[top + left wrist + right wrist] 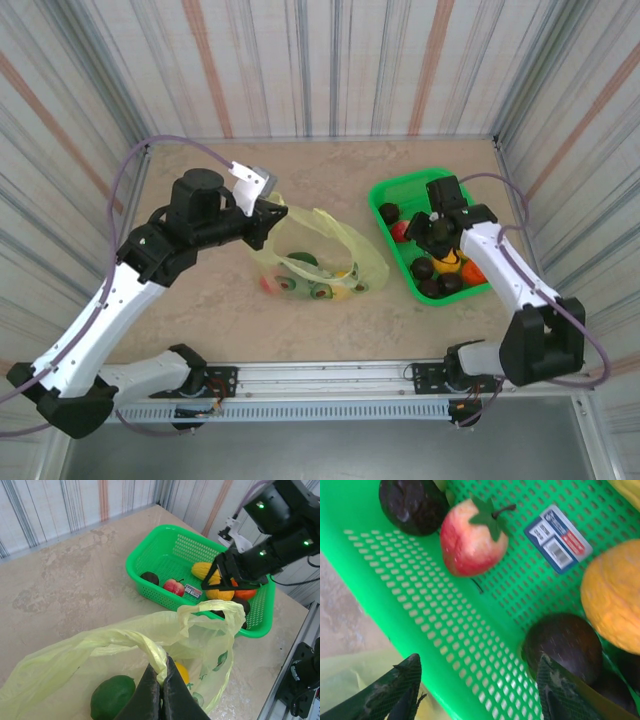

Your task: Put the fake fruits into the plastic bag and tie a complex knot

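Top external: thin translucent yellow-green plastic bag (335, 250) lies mid-worktop (200, 310), just beside the rigid bright green perforated basket (380, 200) on its right; a few small glossy fake fruits (320, 290) already in the bag, more in the basket; left gripper (266, 214) at the bag's left rim, right gripper (437, 230) above the basket. Left wrist: left gripper pinched tight on a handle strip, lifting the mouth open; a green fruit (112, 697) sits inside below it. Right wrist: right gripper spread wide, holding nothing, straddling the basket's near wall, with one finger (395, 695) outside over the bag and the other (560, 695) just above a dark brown round fruit (562, 642); red-pink apple (472, 540) and yellow-orange fruit (615, 600) near. Judgement: step in hand is picking the next fruit. Shift inward so both fingers clear the wall and bracket the red-pink apple, then descend and close across its widest part; the glossy skin may slip. Room: basket wall and neighbouring fruits crowd the pick; bag mouth near; striped walls well apart.
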You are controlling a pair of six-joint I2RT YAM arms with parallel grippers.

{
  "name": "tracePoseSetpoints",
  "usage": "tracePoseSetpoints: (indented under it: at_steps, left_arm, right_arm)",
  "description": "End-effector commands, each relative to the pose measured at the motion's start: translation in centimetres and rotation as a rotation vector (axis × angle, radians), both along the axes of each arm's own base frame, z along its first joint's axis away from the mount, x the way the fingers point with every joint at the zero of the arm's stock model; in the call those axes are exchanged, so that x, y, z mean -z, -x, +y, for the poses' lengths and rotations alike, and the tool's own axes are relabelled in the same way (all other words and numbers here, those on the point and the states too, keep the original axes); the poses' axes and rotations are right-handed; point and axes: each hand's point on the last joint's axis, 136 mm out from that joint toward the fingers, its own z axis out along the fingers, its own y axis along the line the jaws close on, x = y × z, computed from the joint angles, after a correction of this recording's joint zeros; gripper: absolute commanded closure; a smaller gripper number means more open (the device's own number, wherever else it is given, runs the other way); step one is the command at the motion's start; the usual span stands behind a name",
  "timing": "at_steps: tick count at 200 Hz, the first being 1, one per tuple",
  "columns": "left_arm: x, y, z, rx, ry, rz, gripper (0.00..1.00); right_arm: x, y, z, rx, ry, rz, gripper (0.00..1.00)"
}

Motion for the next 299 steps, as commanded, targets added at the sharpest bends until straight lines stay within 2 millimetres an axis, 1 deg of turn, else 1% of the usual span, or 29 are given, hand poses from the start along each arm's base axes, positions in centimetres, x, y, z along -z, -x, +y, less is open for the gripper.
tracePoseSetpoints:
  at_steps: [1,12,34,56,73,108,125,146,175,192,206,235,251,269,282,299]
  left_arm:
    - [-0.8,0.7,-0.4,0.034,0.009,-0.011,1.00]
    - [-0.8,0.7,-0.3,0.032,0.006,-0.012,1.00]
    - [-0.8,0.7,-0.3,0.030,0.005,-0.011,1.00]
    - [-0.9,0.7,-0.3,0.031,0.005,-0.012,1.00]
    - [-0.9,0.7,-0.3,0.030,0.005,-0.011,1.00]
    - [-0.7,0.7,-0.5,0.036,0.007,-0.006,1.00]
    - [-0.8,0.7,-0.4,0.036,0.006,-0.006,1.00]
    - [-0.9,0.8,-0.3,0.033,0.006,-0.011,1.00]
    - [-1.0,1.0,-0.1,0.032,0.009,-0.014,1.00]
    - [-1.0,1.0,-0.2,0.034,0.010,-0.014,1.00]
    - [-1.0,1.0,-0.2,0.036,0.010,-0.014,1.00]
    - [-1.2,1.2,-0.1,0.039,0.016,-0.018,1.00]
    - [-1.3,1.3,-0.1,0.040,0.018,-0.023,1.00]
    - [-1.3,1.4,0.0,0.038,0.019,-0.025,1.00]
    - [-1.4,1.4,0.1,0.038,0.021,-0.026,1.00]
    - [-1.5,1.6,0.2,0.036,0.024,-0.029,1.00]
  right_arm:
    - [0.0,-2.7,0.2,0.023,-0.017,-0.022,0.33]
    - [0.8,-3.6,0.3,0.021,-0.023,-0.013,0.32]
    - [2.8,-4.9,0.0,0.020,-0.016,0.021,0.30]
    - [4.6,-5.7,-0.2,0.020,0.004,0.049,0.27]
    - [5.8,-6.0,-0.2,0.025,-0.007,0.069,0.26]
    - [7.4,-7.1,1.0,-0.012,-0.057,0.071,0.22]
    - [8.0,-7.5,0.8,-0.012,-0.041,0.079,0.22]
    - [8.6,-7.8,0.7,-0.014,-0.031,0.091,0.25]
    - [8.7,-7.9,0.6,-0.027,-0.024,0.081,0.35]
    - [8.0,-7.8,0.3,-0.031,-0.005,0.063,0.43]
    - [7.0,-7.6,0.0,-0.039,0.010,0.036,0.45]
    - [3.9,-6.8,-0.7,-0.051,0.040,-0.033,0.46]
    - [1.9,-6.2,-1.1,-0.055,0.058,-0.070,0.46]
    - [-0.5,-5.0,-1.4,-0.059,0.064,-0.110,0.46]
    - [-2.7,-3.9,-1.0,-0.079,0.048,-0.157,0.47]
    - [-6.0,-2.1,0.5,-0.152,0.031,-0.263,0.49]
